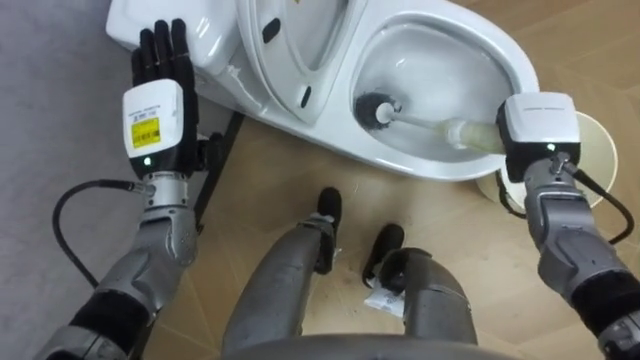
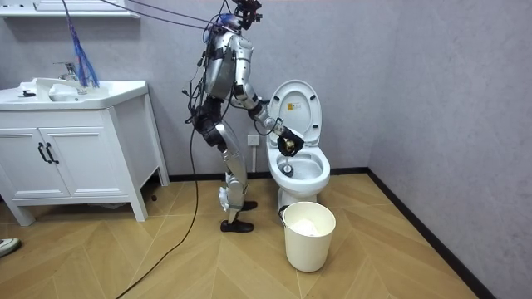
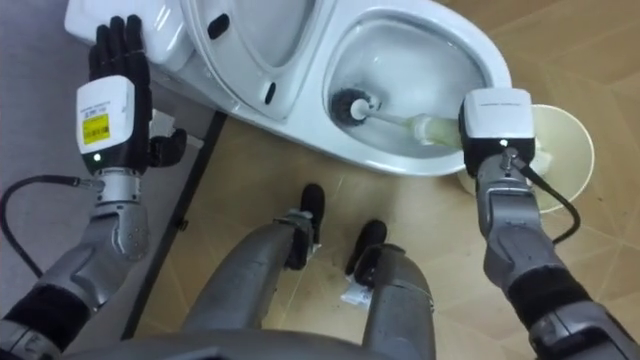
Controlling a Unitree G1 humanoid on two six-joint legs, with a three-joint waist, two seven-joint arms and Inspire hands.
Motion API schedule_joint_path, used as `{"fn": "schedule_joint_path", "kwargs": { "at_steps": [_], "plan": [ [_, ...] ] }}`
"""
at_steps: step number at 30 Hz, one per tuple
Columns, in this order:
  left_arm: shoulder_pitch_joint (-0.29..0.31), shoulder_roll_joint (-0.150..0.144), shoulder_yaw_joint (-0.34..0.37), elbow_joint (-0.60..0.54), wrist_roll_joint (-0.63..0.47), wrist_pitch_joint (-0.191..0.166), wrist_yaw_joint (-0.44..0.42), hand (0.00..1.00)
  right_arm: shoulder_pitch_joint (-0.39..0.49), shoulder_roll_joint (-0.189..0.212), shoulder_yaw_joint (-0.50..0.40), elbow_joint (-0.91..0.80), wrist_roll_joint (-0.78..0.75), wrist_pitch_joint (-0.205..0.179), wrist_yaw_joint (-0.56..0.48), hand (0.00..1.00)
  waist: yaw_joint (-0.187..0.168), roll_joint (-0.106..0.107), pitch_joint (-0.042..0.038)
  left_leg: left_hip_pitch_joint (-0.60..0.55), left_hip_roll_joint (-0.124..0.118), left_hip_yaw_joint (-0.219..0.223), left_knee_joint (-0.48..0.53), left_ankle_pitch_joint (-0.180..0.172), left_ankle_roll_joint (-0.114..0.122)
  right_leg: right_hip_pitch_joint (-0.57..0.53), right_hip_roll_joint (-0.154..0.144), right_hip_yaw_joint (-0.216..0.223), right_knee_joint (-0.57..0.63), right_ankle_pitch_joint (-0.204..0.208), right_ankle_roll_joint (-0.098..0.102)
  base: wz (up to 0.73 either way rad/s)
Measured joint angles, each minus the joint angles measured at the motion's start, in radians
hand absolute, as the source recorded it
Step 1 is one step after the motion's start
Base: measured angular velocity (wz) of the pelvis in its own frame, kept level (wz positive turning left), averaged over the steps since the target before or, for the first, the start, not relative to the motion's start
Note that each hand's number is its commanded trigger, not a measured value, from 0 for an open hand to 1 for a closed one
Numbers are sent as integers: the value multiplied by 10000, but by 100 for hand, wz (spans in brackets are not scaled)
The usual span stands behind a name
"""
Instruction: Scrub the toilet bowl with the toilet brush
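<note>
The right hand (image 1: 538, 122) is closed round the end of the brush (image 1: 425, 124). The brush's long axis runs leftward from that hand across the bowl (image 1: 495, 45), with the head low near the drain. The left hand (image 1: 160, 95) (fingers straight, up by the tank (image 1: 215, 40)) is farther off, so scrubbing likely falls to the right arm, along that axis.

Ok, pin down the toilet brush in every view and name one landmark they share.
Left eye view: toilet brush upper centre, head in the toilet bowl, handle running to the right hand.
Right eye view: upper centre too.
Room view: small dark head in the bowl, centre.
Shared landmark: that toilet bowl.
</note>
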Motion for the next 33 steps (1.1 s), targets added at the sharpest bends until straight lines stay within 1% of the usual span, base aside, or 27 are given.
{"fn": "schedule_joint_path", "kwargs": {
  "at_steps": [2, 4, 5, 6, 7, 9, 10, 12, 14, 16, 20, 23, 25, 26, 28, 29, 31, 32, 33],
  "plan": [
    [-10, 1, -50, 0, -16, -4, -11, 0, -407, -8, 290, 801, 378, -62, -27, 100, 94, 8, 1, 15, 5, 20, 14, -18, 7, 7, -5, 19, 26, -27, -27, 2],
    [-129, -5, -217, 64, -39, -4, -16, 0, -1083, -6, 687, 2103, 1178, -197, -37, 100, 164, 24, 47, -4, -26, 13, 126, -142, -7, -12, -78, 16, 253, -177, -44, 3],
    [-201, -7, -285, 120, -112, -13, 13, 0, -1252, -7, 768, 2441, 1414, -299, -34, 100, 178, 21, 60, -12, -54, 8, 131, -153, -19, -45, -118, 14, 332, -227, -49, 13],
    [-389, -20, -451, 273, -203, -25, 157, 0, -1583, -26, 959, 3033, 1888, -408, -15, 100, 222, 26, 92, -30, -129, -10, 138, -161, -35, -135, -217, 9, 476, -303, -44, 15],
    [-524, -41, -554, 394, -192, -39, 253, 0, -1872, -35, 1047, 3524, 2213, -549, -12, 100, 258, 67, 172, -50, -152, -21, 149, -160, -37, -166, -254, -9, 550, -335, -50, 11],
    [-624, -72, -583, 529, -161, -100, 365, 0, -2191, -22, 1044, 4021, 2547, -742, -16, 100, 318, 85, 185, -156, -190, 17, 169, -153, -43, -323, -324, 8, 703, -389, -67, 4],
    [-690, -132, -578, 605, -163, -169, 398, 0, -2360, -11, 1043, 4348, 2740, -874, -29, 100, 352, 70, 217, -173, -221, 24, 174, -148, -34, -376, -373, 28, 824, -438, -69, 6],
    [-832, -201, -581, 735, -167, -224, 412, 0, -2539, -3, 1047, 4728, 3083, -1061, -47, 100, 438, 62, 233, -184, -229, 15, 192, -130, -14, -394, -378, 33, 869, -466, -73, 4],
    [-927, -200, -591, 807, -173, -250, 410, 0, -2648, -2, 1071, 4925, 3355, -1191, -66, 100, 472, 48, 258, -198, -229, 5, 192, -133, -41, -418, -378, 35, 900, -480, -87, 0],
    [-1011, -201, -590, 829, -204, -325, 412, 0, -2763, -4, 1120, 5077, 3674, -1306, -72, 100, 491, 20, 328, -231, -260, 4, 190, -135, -75, -497, -436, 31, 1023, -548, -113, 0],
    [-1100, -193, -553, 703, -185, -356, 464, 0, -3060, 7, 1130, 5139, 4563, -1350, -12, 100, 543, 20, 329, -470, -211, 29, 248, -64, -119, -762, -408, 44, 1053, -508, -163, 0],
    [-1113, -196, -523, 678, -189, -370, 542, 0, -3081, 133, 1090, 5149, 5746, -1349, -13, 100, 580, 10, 335, -528, -176, 30, 261, -57, -127, -811, -374, 38, 1021, -485, -190, -2],
    [-1091, -211, -517, 685, -191, -370, 612, 0, -3081, 288, 977, 5255, 7085, -1349, -16, 100, 555, 12, 334, -532, -174, 32, 244, -40, -104, -815, -369, 35, 1015, -483, -194, 0],
    [-1090, -229, -515, 688, -198, -369, 629, 0, -3082, 335, 927, 5301, 7504, -1349, -15, 100, 555, 13, 334, -533, -175, 33, 233, -30, -90, -819, -368, 41, 1014, -483, -194, 0],
    [-1085, -360, -450, 688, -221, -368, 650, 0, -3061, 574, 740, 5559, 8973, -1349, -5, 100, 555, 12, 333, -532, -177, 50, 188, -27, -88, -821, -368, 57, 1020, -482, -193, 0],
    [-1083, -382, -430, 689, -221, -368, 652, 0, -3048, 620, 728, 5576, 9450, -1351, -1, 100, 554, 12, 334, -532, -176, 52, 159, -26, -87, -822, -370, 57, 1021, -482, -193, 0],
    [-1080, -452, -354, 708, -210, -368, 659, 0, -3049, 901, 324, 5820, 11250, -1352, 5, 100, 515, 14, 333, -528, -213, 39, 103, 19, -90, -867, -404, 74, 1062, -487, -188, 0],
    [-1081, -451, -345, 705, -212, -368, 658, 0, -3042, 954, 232, 5872, 11668, -1353, 20, 100, 495, 12, 333, -530, -224, 48, 104, 38, -80, -891, -429, 79, 1090, -493, -188, 7],
    [-1079, -473, -316, 703, -217, -370, 655, 0, -3023, 965, 176, 5930, 12567, -1355, 152, 100, 430, 9, 333, -545, -293, 54, 132, 63, -68, -965, -509, 118, 1213, -538, -166, 7]
  ]
}}
